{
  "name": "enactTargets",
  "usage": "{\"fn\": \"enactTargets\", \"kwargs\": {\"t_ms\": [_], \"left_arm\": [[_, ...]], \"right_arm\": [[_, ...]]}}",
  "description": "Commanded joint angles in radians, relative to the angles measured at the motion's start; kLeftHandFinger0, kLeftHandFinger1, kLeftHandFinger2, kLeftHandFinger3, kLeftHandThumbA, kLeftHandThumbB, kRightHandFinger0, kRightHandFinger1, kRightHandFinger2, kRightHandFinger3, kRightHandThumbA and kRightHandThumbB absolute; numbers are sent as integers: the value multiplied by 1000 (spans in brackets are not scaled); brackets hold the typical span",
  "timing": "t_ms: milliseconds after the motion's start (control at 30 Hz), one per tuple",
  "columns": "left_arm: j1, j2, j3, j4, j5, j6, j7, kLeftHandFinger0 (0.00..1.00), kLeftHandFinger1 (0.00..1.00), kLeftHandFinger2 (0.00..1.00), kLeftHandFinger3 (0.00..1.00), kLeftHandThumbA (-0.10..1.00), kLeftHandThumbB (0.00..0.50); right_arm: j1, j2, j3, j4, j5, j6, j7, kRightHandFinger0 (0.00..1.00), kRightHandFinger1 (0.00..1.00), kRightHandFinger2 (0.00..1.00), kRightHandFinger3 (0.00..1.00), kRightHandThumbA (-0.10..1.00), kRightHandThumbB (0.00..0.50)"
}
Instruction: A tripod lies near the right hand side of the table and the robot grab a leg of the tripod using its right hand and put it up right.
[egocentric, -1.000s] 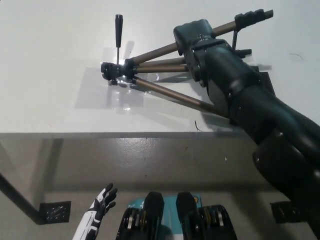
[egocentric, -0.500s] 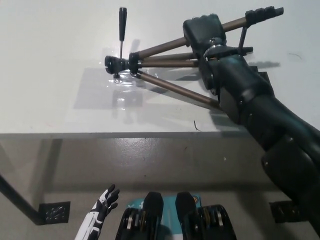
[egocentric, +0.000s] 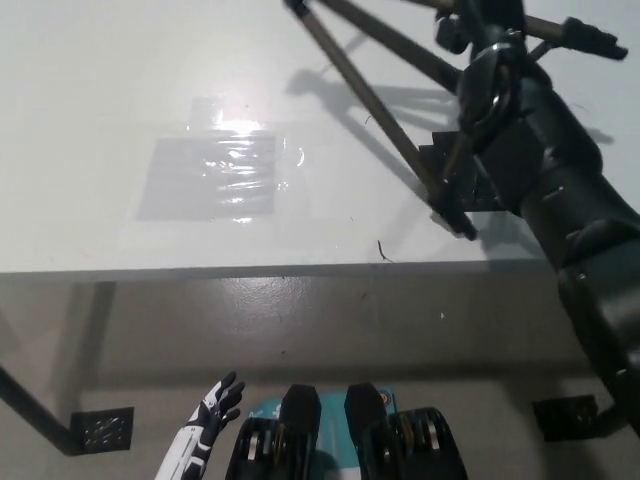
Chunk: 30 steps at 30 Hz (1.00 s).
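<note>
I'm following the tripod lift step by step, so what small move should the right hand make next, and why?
Probably keep tilting the tripod up until its feet meet the table. The right hand sits at the frame's top edge near the legs, its grip not clear. One leg's foot is near the table's front edge, and the head is out of view. The left hand rests low, open.

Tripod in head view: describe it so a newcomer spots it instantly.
Start at the white table and go to its far right part, where the black right hand comes in. The tripod is there, its thin brown legs fanning out to the right, one black foot near the table's front edge. Nothing else on the table is rod-shaped; the only neighbours are a flat shiny taped patch and a black patch by the right arm.
</note>
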Motion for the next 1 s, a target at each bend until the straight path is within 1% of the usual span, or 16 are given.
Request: {"fn": "enactTargets", "kwargs": {"t_ms": [0,133,200,267,333,433,467,533,600,700,767,833,867,900,933,967], "left_arm": [[25,29,-22,-49,44,-51,-25,1000,1000,1000,1000,1000,500],[28,28,-24,-47,50,-54,-23,1000,1000,1000,1000,1000,500],[26,28,-24,-40,40,-62,-26,1000,1000,1000,1000,1000,500],[37,27,-29,-43,39,-62,-28,1000,1000,1000,1000,1000,500],[43,26,-30,-41,35,-69,-28,1000,1000,1000,1000,1000,500],[42,25,-33,-35,24,-80,-29,1000,1000,1000,1000,1000,500],[48,21,-35,-35,25,-81,-27,1000,1000,1000,1000,1000,500],[49,20,-36,-35,29,-81,-25,1000,1000,1000,1000,1000,500],[49,21,-37,-36,30,-77,-25,1000,1000,1000,1000,1000,500],[49,21,-38,-39,42,-73,-20,1000,1000,1000,1000,1000,500],[49,19,-40,-33,51,-77,-15,1000,1000,1000,1000,1000,500],[52,15,-46,-29,52,-80,-14,1000,1000,1000,1000,1000,500],[53,15,-46,-30,45,-79,-17,1000,1000,1000,1000,1000,500],[52,14,-47,-28,45,-78,-16,1000,1000,1000,1000,1000,500],[52,14,-48,-27,46,-80,-15,1000,1000,1000,1000,1000,500],[52,14,-48,-26,47,-82,-13,1000,1000,1000,1000,1000,500]], "right_arm": [[-211,54,-286,-64,354,-217,-239,0,0,346,422,-100,83],[-203,64,-359,-65,372,-244,-267,0,0,354,386,-100,86],[-191,70,-388,-57,379,-278,-284,0,0,351,376,-100,86],[-171,78,-404,-56,377,-294,-293,0,0,343,387,-100,84],[-147,86,-415,-44,382,-341,-299,0,0,330,411,-100,72],[-129,97,-442,-30,406,-371,-296,0,0,329,397,-100,64],[-113,104,-453,-28,416,-379,-298,0,0,307,373,-100,69],[-94,115,-462,-18,425,-398,-297,0,0,182,341,-100,58],[-80,125,-464,-7,424,-415,-310,0,0,152,328,-100,66],[-65,141,-486,2,454,-433,-290,0,0,118,324,-100,60],[-50,149,-482,11,452,-451,-306,0,0,74,290,-100,77],[-31,154,-477,20,448,-449,-332,0,0,107,265,-100,76],[-22,156,-477,26,453,-449,-327,0,0,159,271,-100,72],[-9,159,-483,32,465,-456,-311,0,0,278,332,-100,67],[-3,161,-486,36,474,-450,-304,0,38,399,425,-100,55],[9,165,-492,40,484,-440,-298,0,81,478,506,-100,55]]}}
